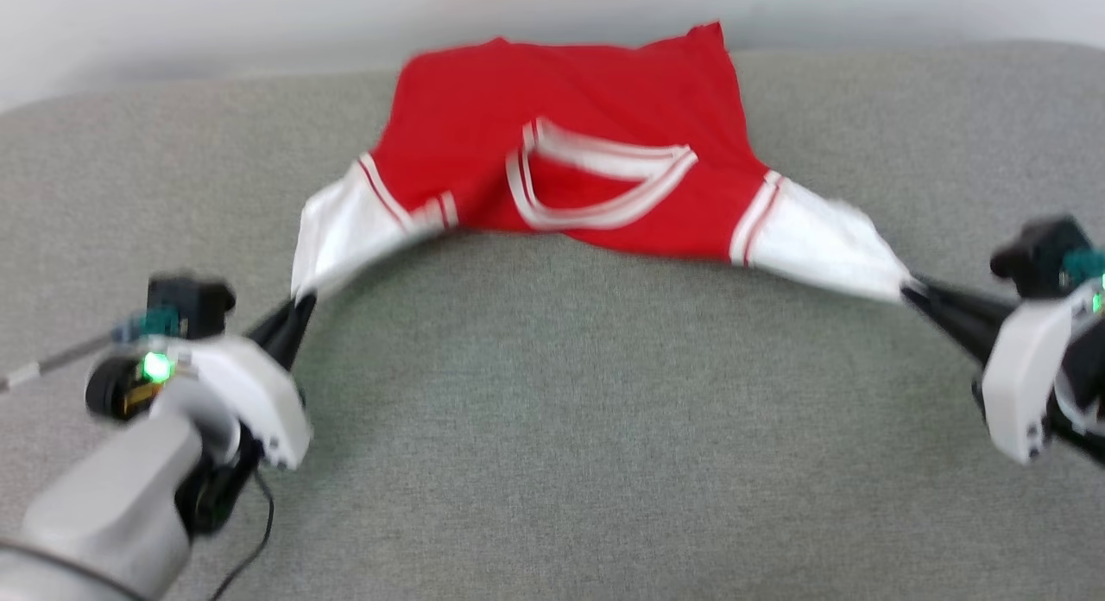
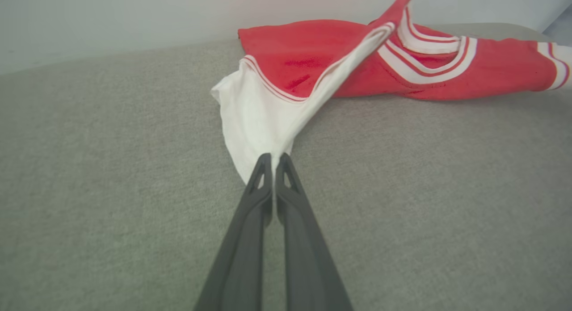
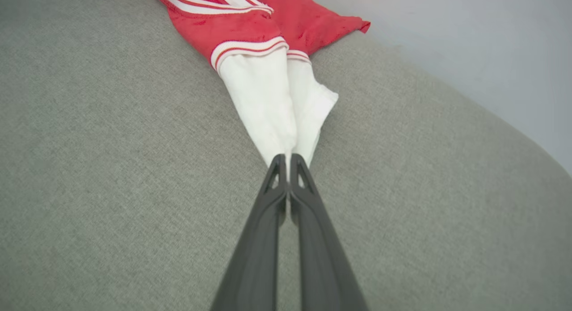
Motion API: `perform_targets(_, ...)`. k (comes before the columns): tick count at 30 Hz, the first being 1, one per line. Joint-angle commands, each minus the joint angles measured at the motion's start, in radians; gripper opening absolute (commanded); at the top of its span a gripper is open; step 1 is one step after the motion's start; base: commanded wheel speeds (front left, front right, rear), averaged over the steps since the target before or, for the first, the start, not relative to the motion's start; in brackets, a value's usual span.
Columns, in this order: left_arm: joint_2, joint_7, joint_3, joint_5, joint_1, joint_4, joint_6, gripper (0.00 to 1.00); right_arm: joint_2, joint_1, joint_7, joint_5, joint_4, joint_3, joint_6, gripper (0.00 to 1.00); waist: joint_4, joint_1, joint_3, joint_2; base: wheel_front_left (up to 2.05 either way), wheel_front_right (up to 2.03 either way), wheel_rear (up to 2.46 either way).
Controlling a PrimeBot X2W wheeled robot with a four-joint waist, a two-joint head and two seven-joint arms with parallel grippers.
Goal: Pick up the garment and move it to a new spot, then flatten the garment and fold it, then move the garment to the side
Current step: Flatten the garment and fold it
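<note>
Though the head view is blurred, the garment [image 1: 570,117] lies red and rumpled near the far edge of a grey woven surface [image 1: 552,446], with bare room nearer. Left wrist view: the left gripper [image 2: 273,160] pinches one white sleeve. Right wrist view: the right gripper [image 3: 289,160] pinches the other.

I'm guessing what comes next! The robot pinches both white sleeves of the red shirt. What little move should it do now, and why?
Probably draw the sleeves down and toward the near side. The left fingers and right fingers are each shut on a white sleeve of the garment, yet its red body lies bunched on the grey surface, so stretching should flatten it.
</note>
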Motion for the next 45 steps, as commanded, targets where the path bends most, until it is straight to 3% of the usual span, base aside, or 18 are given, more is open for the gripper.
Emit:
perform_targets(1, 0.021, -0.005, 0.009, -0.013, 0.054, -0.032, 0.024, 0.00, -0.019, 0.051, -0.010, 0.015, -0.011, 0.000, -0.001, 0.00, 0.003, 0.0001, -0.054, 0.0000, 0.00, 0.00, 0.00)
perform_targets(14, 0.225, -0.008, 0.064, -0.131, 0.501, -0.313, 0.207, 0.00, -0.189, 0.447, -0.080, 0.103, -0.090, -0.033, -0.001, 0.00, 0.005, 0.0001, -0.183, 0.0000, 0.00, 0.00, 0.00)
perform_targets(20, 0.266, -0.007, 0.079, -0.160, 0.666, -0.416, 0.287, 0.00, -0.226, 0.627, -0.082, 0.141, -0.126, -0.063, -0.001, 0.00, 0.004, 0.0001, -0.204, 0.0000, 0.00, 0.00, 0.00)
perform_targets(27, 0.245, -0.007, 0.116, -0.137, 0.731, -0.473, 0.317, 0.00, -0.217, 0.731, -0.048, 0.162, -0.134, -0.122, -0.001, 0.00, 0.009, 0.0001, -0.197, 0.0000, 0.00, 0.00, 0.00)
perform_targets(28, 0.237, -0.007, 0.125, -0.125, 0.727, -0.482, 0.321, 0.00, -0.211, 0.736, -0.039, 0.160, -0.134, -0.138, -0.001, 0.18, 0.012, 0.0001, -0.195, 0.0000, 0.00, 0.00, 0.00)
perform_targets(29, 0.230, -0.007, 0.138, -0.115, 0.723, -0.490, 0.323, 0.00, -0.205, 0.736, -0.036, 0.158, -0.133, -0.160, -0.001, 1.00, 0.014, 0.0001, -0.193, 0.0000, 0.00, 0.00, 0.00)
perform_targets(35, 0.198, -0.007, 0.204, -0.050, 0.709, -0.548, 0.340, 0.00, -0.230, 0.693, -0.028, 0.096, -0.169, -0.317, -0.001, 1.00, 0.026, 0.0001, -0.171, 0.0000, 0.00, 0.00, 0.00)
perform_targets(41, 0.195, -0.007, 0.249, 0.026, 0.682, -0.632, 0.374, 0.00, -0.286, 0.572, -0.014, 0.039, -0.265, -0.581, -0.001, 1.00, 0.051, 0.0001, -0.107, 0.0000, 0.00, 0.00, 0.00)
perform_targets(45, 0.200, -0.005, 0.256, 0.070, 0.642, -0.682, 0.390, 0.00, -0.249, 0.435, 0.076, -0.009, -0.318, -0.750, -0.001, 1.00, 0.080, 0.0001, -0.036, 0.0000, 0.00, 0.00, 0.00)
